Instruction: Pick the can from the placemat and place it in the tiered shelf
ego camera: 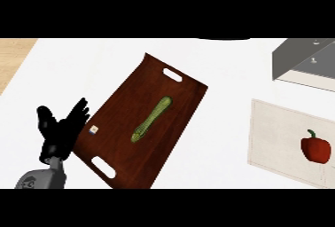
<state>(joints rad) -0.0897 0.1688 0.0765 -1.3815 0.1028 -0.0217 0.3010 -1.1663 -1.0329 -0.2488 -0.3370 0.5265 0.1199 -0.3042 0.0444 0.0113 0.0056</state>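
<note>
No can shows on the pale placemat point(281, 137) at the right; a red bell pepper point(316, 147) lies on it instead. The grey tiered shelf point(307, 62) stands at the far right corner, partly cut off by the view's edge. My left hand point(60, 128) rests at the lower left, fingers straight and up, holding nothing, just left of a wooden tray. My right hand does not show.
A dark wooden tray point(131, 102) with two handle slots lies tilted across the white counter's middle. A green courgette point(152, 119) lies on it. A small white and blue tag point(94, 130) sits at the tray's left edge. Wooden floor point(14, 57) shows beyond the counter's left edge.
</note>
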